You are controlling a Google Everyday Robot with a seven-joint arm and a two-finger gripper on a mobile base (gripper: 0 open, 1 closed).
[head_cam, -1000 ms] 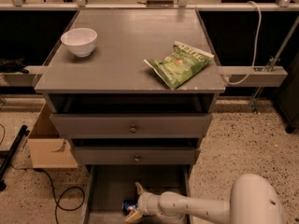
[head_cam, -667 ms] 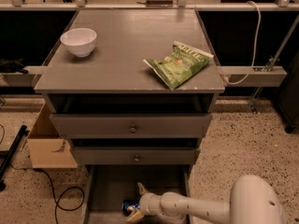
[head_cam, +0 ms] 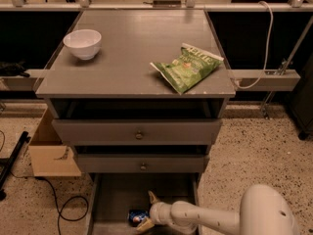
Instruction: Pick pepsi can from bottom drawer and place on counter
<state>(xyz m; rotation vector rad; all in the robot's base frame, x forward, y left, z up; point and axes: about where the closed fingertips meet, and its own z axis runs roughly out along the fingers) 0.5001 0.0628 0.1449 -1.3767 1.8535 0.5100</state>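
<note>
The pepsi can (head_cam: pixel 137 216) lies on its side on the floor of the open bottom drawer (head_cam: pixel 113 199), near the lower edge of the view. My gripper (head_cam: pixel 148 211) reaches into the drawer from the right on a white arm. Its tan fingers (head_cam: pixel 152 198) stand one above and one below the can's right end, spread around it. The counter (head_cam: pixel 132 53) is the wide grey top of the cabinet, far above the gripper.
A white bowl (head_cam: pixel 82 43) sits on the counter's left rear and a green chip bag (head_cam: pixel 188 66) on its right. Two knobbed drawers (head_cam: pixel 139 134) overhang the bottom drawer. A cardboard box (head_cam: pixel 49 150) and a cable (head_cam: pixel 68 209) lie on the floor at left.
The arm and gripper have hardly moved; the fingers stay around the can's right end in the drawer.
</note>
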